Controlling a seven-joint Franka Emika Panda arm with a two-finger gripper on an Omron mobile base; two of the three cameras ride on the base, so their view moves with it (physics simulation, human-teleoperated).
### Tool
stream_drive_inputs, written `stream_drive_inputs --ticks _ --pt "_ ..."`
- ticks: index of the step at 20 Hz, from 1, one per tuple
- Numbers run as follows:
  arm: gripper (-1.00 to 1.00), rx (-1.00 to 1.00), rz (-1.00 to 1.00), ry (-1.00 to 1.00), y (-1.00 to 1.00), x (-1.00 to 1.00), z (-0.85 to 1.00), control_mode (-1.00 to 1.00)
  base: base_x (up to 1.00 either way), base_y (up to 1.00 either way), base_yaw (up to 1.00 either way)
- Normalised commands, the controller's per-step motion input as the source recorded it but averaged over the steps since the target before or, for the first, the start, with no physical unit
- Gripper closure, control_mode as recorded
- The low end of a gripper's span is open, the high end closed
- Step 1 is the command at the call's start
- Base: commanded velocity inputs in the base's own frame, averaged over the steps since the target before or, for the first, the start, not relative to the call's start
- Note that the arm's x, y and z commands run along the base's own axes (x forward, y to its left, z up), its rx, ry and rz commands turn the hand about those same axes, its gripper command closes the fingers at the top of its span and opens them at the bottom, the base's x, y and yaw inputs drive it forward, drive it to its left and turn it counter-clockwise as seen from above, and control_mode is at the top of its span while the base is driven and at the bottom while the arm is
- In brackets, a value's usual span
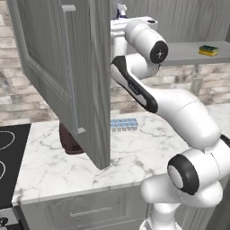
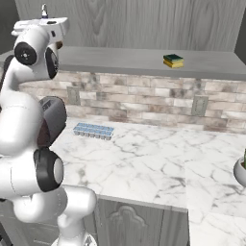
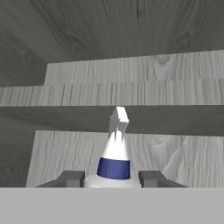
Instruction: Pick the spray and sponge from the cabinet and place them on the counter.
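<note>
In the hand view the spray (image 3: 114, 162), a white bottle with a blue band under its trigger head, stands between my two fingertips. My gripper (image 3: 113, 179) is shut on its body inside the open cabinet (image 1: 58, 67). The spray's top (image 1: 120, 11) shows above my hand in the left base view, and its tip (image 2: 44, 10) shows in the right base view. The yellow and green sponge (image 1: 208, 50) (image 2: 173, 60) lies on the cabinet's grey shelf (image 2: 120, 60), far to the right of my hand. Below spreads the white marble counter (image 1: 148, 148) (image 2: 158, 158).
The open cabinet door hangs over the counter's left part. A pale blue ice-cube tray (image 1: 123, 124) (image 2: 93, 130) lies by the brick wall. A dark toaster (image 1: 69, 139) (image 2: 50, 120) stands behind the door. The black stovetop (image 1: 11, 152) is at far left.
</note>
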Motion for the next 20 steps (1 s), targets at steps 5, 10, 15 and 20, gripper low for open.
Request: stream_drive_inputs --ticks 5,10,15,20 --pt "1.00 0.00 0.00 0.06 -0.59 -0.56 0.07 -1.00 0.00 0.00 0.00" --pt "1.00 0.00 0.00 0.09 -0.48 -0.57 0.01 -1.00 0.00 0.00 0.00" --pt "1.00 0.00 0.00 0.05 -0.38 -0.68 0.00 -1.00 0.00 0.00 0.00" --pt "1.00 0.00 0.01 0.00 -0.22 -0.83 0.00 -1.00 0.00 0.00 0.00"
